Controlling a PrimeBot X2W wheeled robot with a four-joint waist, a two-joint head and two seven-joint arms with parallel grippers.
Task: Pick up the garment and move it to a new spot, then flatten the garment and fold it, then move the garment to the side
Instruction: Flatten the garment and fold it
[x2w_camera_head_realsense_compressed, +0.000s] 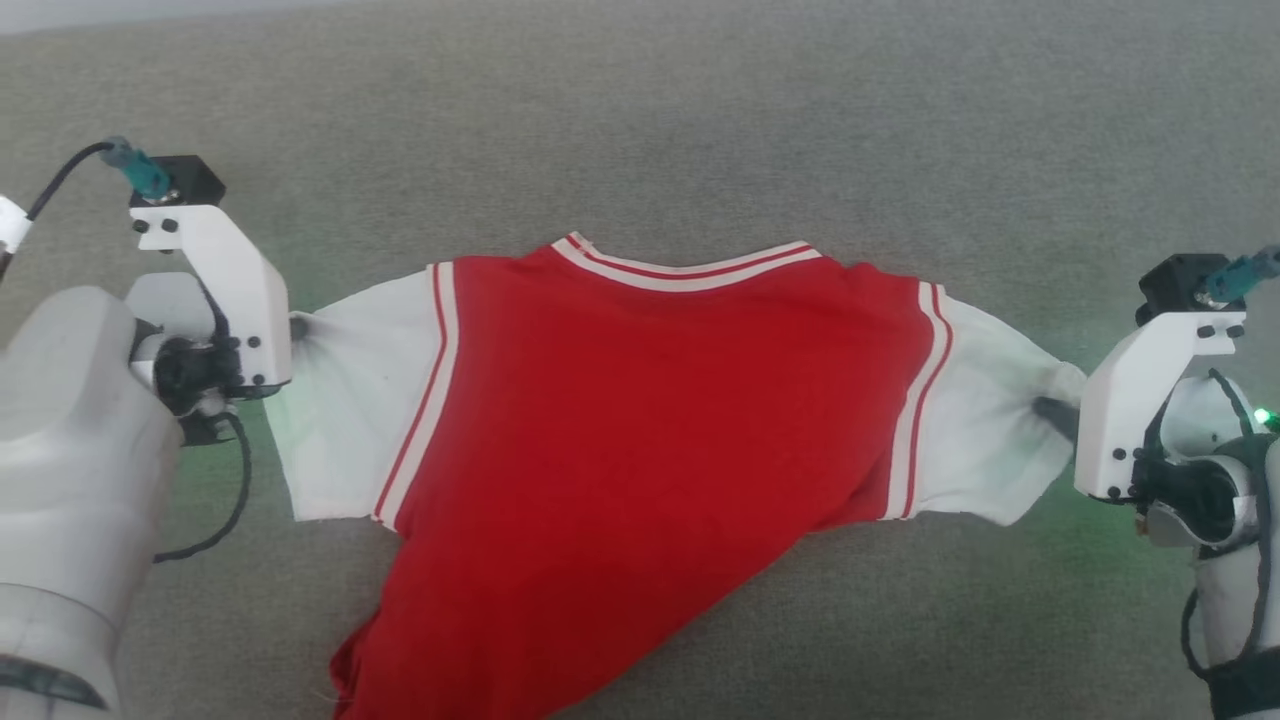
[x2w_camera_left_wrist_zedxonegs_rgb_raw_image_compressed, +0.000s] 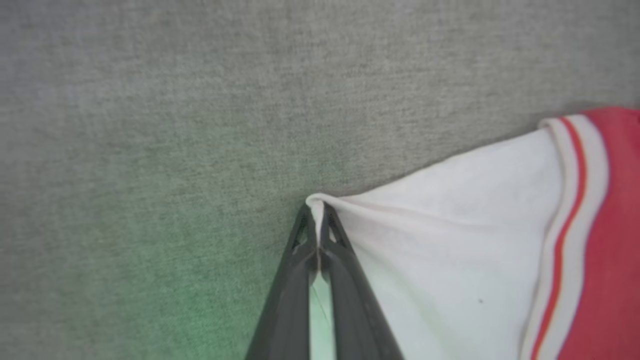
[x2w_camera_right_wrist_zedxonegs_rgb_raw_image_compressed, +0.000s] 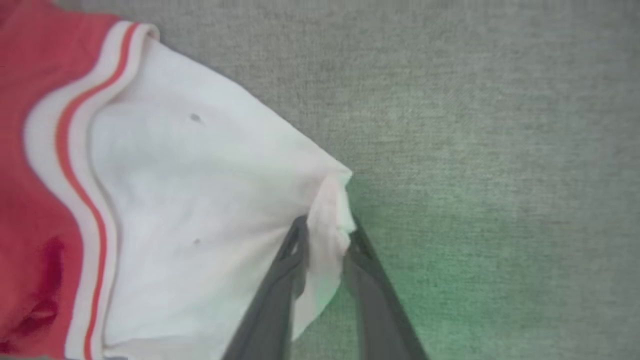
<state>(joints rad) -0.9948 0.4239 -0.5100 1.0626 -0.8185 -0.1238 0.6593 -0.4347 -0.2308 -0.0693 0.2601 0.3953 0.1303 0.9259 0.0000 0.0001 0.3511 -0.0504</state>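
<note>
The garment (x2w_camera_head_realsense_compressed: 650, 420), red with white short sleeves and a striped collar, lies spread on the grey cloth surface, its print hidden. The lower red part is bunched toward the near edge. My left gripper (x2w_camera_head_realsense_compressed: 297, 326) is at the tip of the left sleeve. In the left wrist view this gripper (x2w_camera_left_wrist_zedxonegs_rgb_raw_image_compressed: 316, 220) is shut, with a peak of white sleeve (x2w_camera_left_wrist_zedxonegs_rgb_raw_image_compressed: 450, 240) pinched between its tips. My right gripper (x2w_camera_head_realsense_compressed: 1052, 412) is at the right sleeve's outer edge. In the right wrist view that gripper (x2w_camera_right_wrist_zedxonegs_rgb_raw_image_compressed: 326, 235) has its jaws apart, straddling a bunched fold of the white sleeve (x2w_camera_right_wrist_zedxonegs_rgb_raw_image_compressed: 200, 190).
A grey fabric surface (x2w_camera_head_realsense_compressed: 640, 120) stretches around the garment on all sides, with bare room beyond the collar and past both sleeves. Green light from the grippers tints the cloth near each sleeve tip.
</note>
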